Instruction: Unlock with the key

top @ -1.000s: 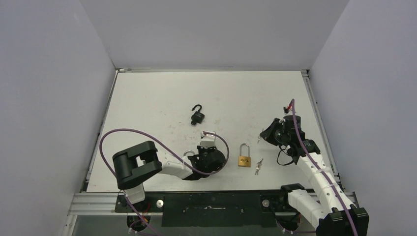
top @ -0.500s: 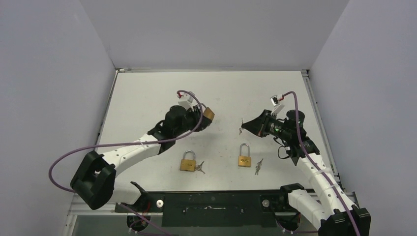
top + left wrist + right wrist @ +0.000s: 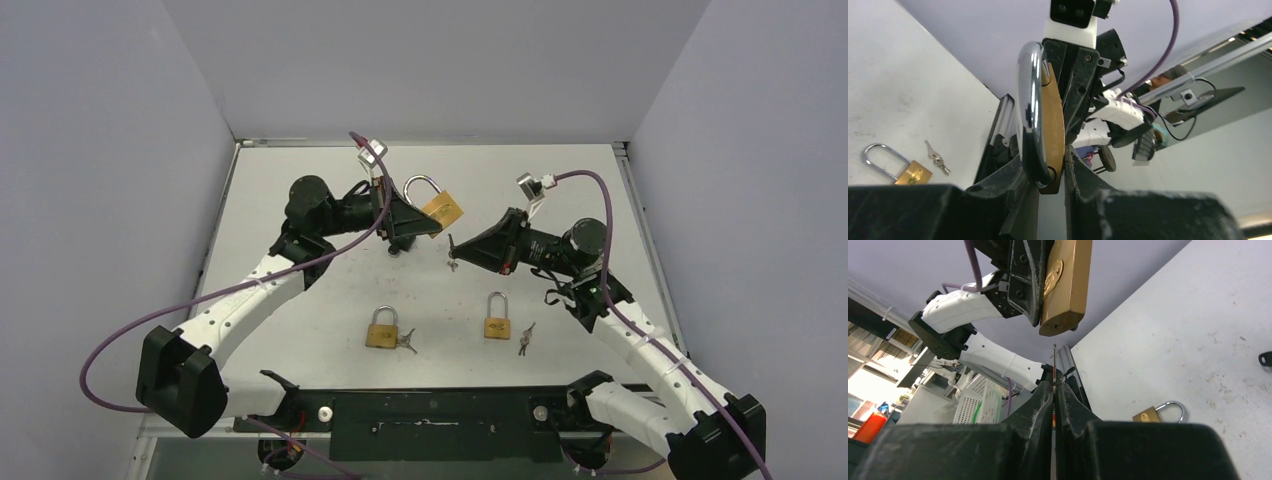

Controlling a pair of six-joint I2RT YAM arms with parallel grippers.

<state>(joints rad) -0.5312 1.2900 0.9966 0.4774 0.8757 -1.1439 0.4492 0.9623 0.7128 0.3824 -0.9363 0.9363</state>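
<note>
The left hand (image 3: 415, 222) is clamped partway closed on the flat faces of a brass padlock (image 3: 443, 210), holding it in the air over the far middle of the tabletop (image 3: 560, 190). The right hand (image 3: 1054, 390) is pinched nearly shut on a thin metal key (image 3: 1054, 365), whose tip sits just short of the padlock's rounded base.

The likeliest failure is a miss. The blade is slender and the brass is smooth and hard, so an off-line push could skid off the base, twist the key in its pinch, or rotate the padlock in the left hand. The chrome shackle (image 3: 1029, 115) is glossy and curved and offers no grip. Two spare padlocks (image 3: 382, 330) lie nearer on the tabletop.
</note>
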